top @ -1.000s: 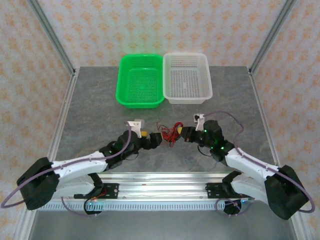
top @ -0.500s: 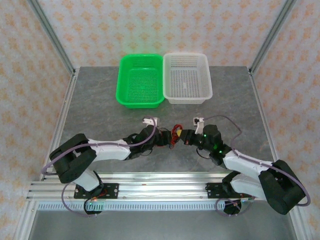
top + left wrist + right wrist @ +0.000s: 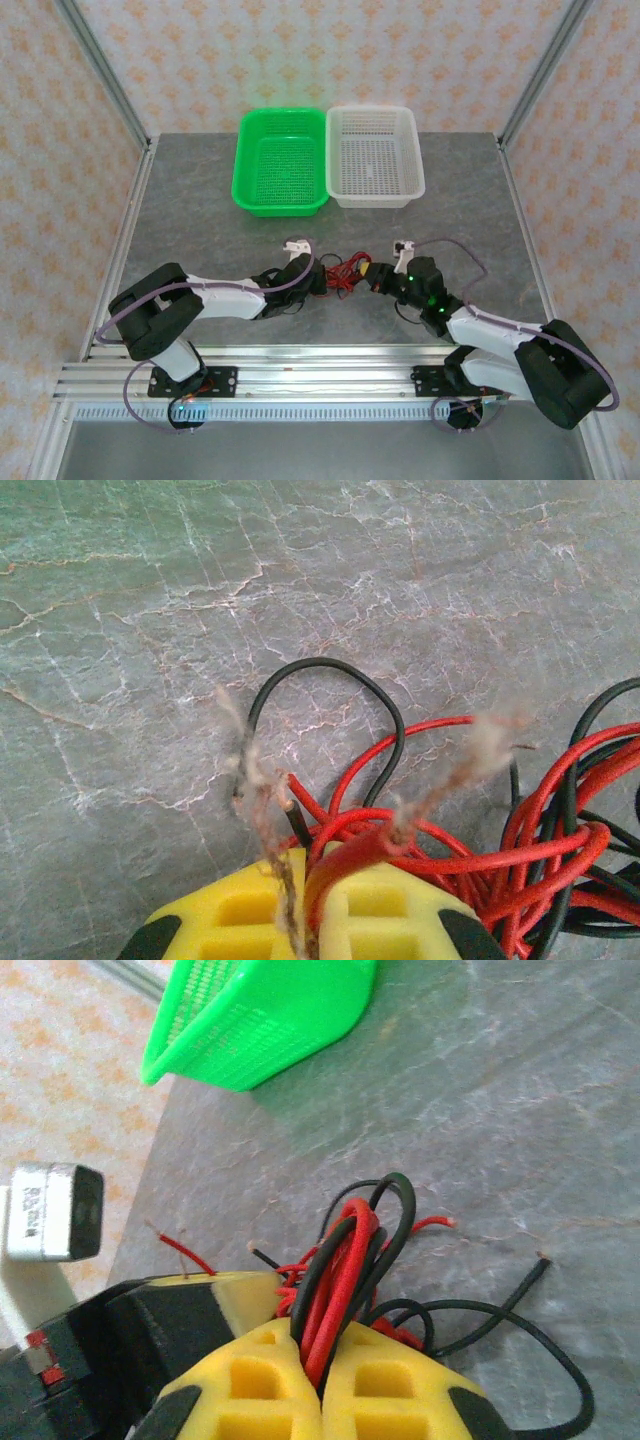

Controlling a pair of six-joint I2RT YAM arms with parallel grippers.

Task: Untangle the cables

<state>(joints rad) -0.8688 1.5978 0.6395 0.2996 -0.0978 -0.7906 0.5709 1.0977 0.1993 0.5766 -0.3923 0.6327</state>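
Seen from above, the tangled red and black cables lie on the table near the middle of its near edge, between the left hand and the right hand. A green basket and a white basket stand at the far edge.

On the left wrist, the left hand has its yellow fingers pressed together on a red strand.

On the right wrist, the right hand pinches a red and black bunch.

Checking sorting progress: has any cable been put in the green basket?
No, the green basket holds nothing on its mesh floor, and the cables sit bunched on the table in front of it.
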